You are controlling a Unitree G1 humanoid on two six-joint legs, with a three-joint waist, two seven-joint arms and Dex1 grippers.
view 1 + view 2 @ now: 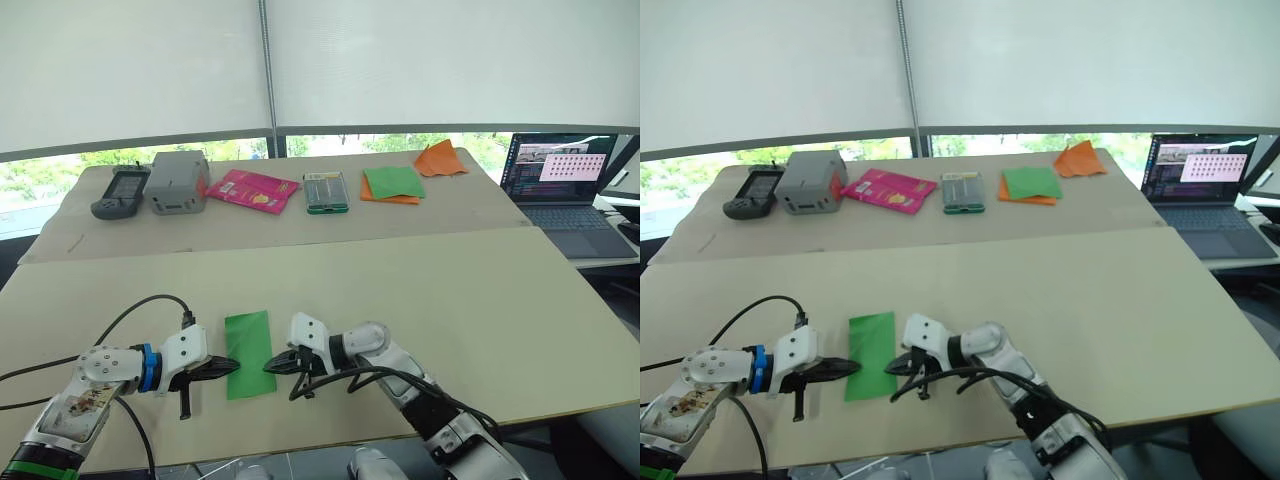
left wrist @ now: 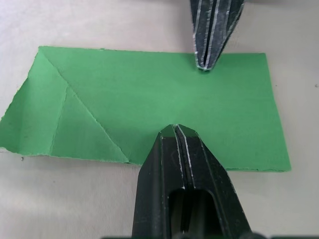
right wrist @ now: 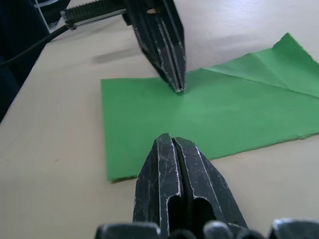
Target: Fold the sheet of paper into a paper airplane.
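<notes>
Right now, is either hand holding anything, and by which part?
Nothing is held. Both hands, left and right, are shut, tips pressing on opposite long edges of the paper lying flat on the table.

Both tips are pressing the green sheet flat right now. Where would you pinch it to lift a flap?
Probably the long edge on the right gripper side: the sheet lies flat with that edge bare on the table. Slide a finger under from the right while the left gripper pins the opposite edge.
</notes>
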